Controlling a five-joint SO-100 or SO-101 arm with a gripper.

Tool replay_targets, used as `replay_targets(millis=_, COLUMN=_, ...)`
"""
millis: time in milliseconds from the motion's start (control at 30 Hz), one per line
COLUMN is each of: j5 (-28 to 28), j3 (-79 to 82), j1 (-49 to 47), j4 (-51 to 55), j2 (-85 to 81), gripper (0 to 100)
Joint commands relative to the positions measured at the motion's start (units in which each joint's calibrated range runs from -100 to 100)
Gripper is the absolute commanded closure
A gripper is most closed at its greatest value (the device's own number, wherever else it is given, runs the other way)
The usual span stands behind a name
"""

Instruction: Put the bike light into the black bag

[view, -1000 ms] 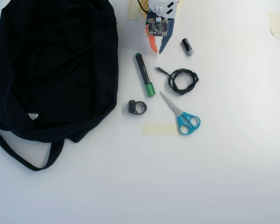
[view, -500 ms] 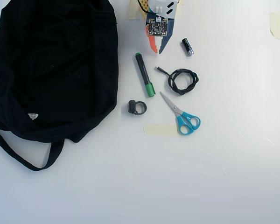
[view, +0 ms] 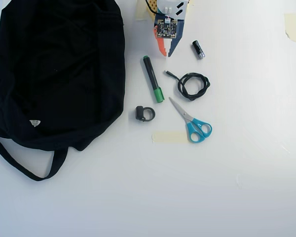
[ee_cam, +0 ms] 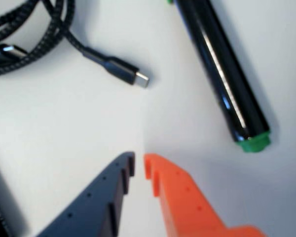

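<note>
The bike light (view: 144,113), a tiny black block with a loop strap, lies on the white table just right of the black bag (view: 54,69) in the overhead view. It does not show in the wrist view. The bag, large and soft with a white label, fills the left side. My gripper (view: 166,54) is at the top centre, above the marker and well away from the light. In the wrist view its blue and orange fingers (ee_cam: 138,165) stand almost together with nothing between them, over bare table.
A black marker with a green cap (view: 152,79) (ee_cam: 222,74) lies between gripper and light. A coiled black cable (view: 192,85) (ee_cam: 39,34), a small battery (view: 198,49), blue-handled scissors (view: 192,123) and a tape strip (view: 169,137) lie to the right.
</note>
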Motion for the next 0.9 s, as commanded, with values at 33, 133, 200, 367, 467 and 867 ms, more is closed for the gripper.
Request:
replay_targets(millis=33, j5=0.2, j3=2.0, j1=-0.2, j4=0.5, j2=-0.6, gripper=98)
replay_targets(millis=133, j5=0.2, j3=2.0, j1=-0.4, j4=0.5, j2=-0.6, gripper=98)
replay_targets(millis=200, j5=0.2, j3=2.0, j1=-0.3, j4=0.5, j2=-0.6, gripper=98)
replay_targets(millis=367, j5=0.2, j3=2.0, j1=-0.4, j4=0.5, j2=-0.6, gripper=98)
replay_targets(millis=467, j5=0.2, j3=2.0, j1=-0.2, j4=0.5, j2=-0.6, gripper=98)
replay_targets(millis=867, j5=0.3, j3=-8.6, j1=-0.5, j4=-21.3, j2=8.9, gripper=98)
